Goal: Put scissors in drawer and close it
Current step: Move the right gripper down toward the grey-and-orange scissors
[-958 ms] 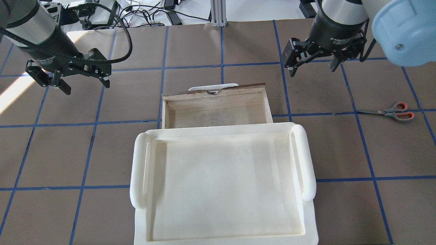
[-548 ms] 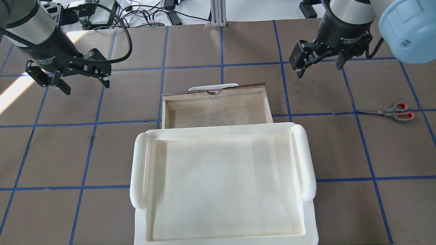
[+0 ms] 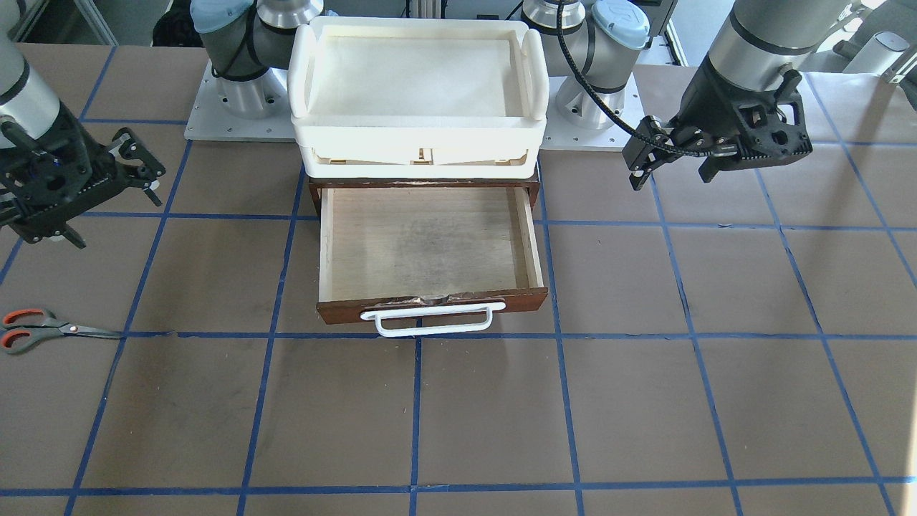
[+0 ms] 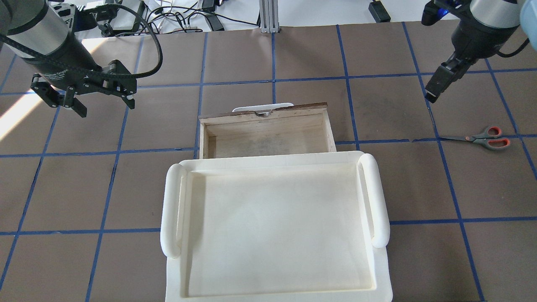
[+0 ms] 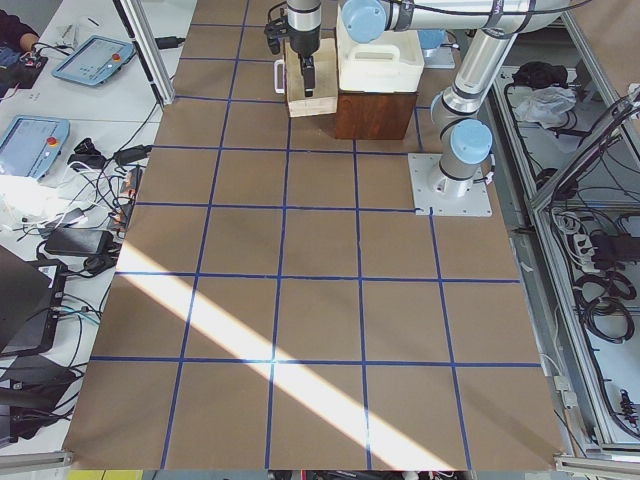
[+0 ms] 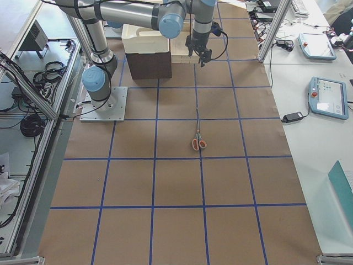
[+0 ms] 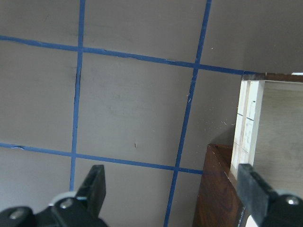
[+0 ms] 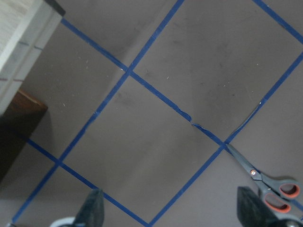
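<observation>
The scissors (image 4: 482, 138), with orange-red and grey handles, lie flat on the table far to the right of the drawer; they also show in the front view (image 3: 43, 328) and the right wrist view (image 8: 271, 182). The drawer (image 4: 264, 140) is pulled open and empty, its white bar handle (image 3: 428, 322) facing away from me. My right gripper (image 4: 432, 90) is open and empty, hovering behind and left of the scissors. Its fingers (image 8: 93, 208) are spread wide. My left gripper (image 4: 105, 105) is open and empty, hovering left of the drawer.
A white plastic tray (image 4: 171, 209) sits on top of the dark brown box (image 3: 315, 188) that holds the drawer. The table is brown with a grid of blue tape. Cables lie beyond the far edge (image 4: 176, 16).
My right gripper has moved right, toward the scissors' side of the table, and has turned so it shows edge-on from above. The left arm, drawer and scissors have not moved.
</observation>
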Robot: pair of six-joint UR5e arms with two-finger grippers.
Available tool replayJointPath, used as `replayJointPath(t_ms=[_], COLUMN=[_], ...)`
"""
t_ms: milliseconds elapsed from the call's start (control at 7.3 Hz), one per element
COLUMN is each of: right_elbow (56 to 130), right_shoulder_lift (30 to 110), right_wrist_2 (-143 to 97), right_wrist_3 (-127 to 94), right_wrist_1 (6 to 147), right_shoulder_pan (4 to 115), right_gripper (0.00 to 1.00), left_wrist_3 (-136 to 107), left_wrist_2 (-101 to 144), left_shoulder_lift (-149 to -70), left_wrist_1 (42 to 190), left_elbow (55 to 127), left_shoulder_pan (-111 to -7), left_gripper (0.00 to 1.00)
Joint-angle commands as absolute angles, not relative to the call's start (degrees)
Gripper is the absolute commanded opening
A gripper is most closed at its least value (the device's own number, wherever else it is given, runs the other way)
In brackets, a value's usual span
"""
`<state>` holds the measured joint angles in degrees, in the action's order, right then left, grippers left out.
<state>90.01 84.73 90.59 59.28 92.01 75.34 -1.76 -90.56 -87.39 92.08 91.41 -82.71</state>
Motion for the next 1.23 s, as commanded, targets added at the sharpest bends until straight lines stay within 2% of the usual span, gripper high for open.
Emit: replayJointPath(t_ms=[0,274,685,821,1095], right_elbow=[90.26,91.57,103.93,105.11,105.47], right_shoulder_lift=[78.08,72.62,71.90,69.63,66.36], right_wrist_2=[90.52,90.79,91.68,91.23,90.71], right_wrist_3=[82.62,97.85,112.90,118.51,120.05], right_wrist_1=[96.99,105.15,122.47,127.65,129.46], right_shoulder_pan=[65.43,61.36,57.07,55.48,55.20], right_gripper=[1.00,1.00,1.00,1.00,1.00], left_wrist_3=[-1.76,-1.76,-1.76,-1.76,-1.76], left_wrist_2=[-90.61,-90.62,-90.62,-90.62,-90.70], left_shoulder_lift=[-87.28,-87.36,-87.36,-87.28,-86.92], left_wrist_1=[92.11,92.20,92.20,92.20,92.20], left_elbow=[91.41,91.49,91.49,91.67,92.20], left_shoulder_pan=[-82.71,-82.71,-82.79,-82.79,-82.71], left_gripper=[1.00,1.00,1.00,1.00,1.00])
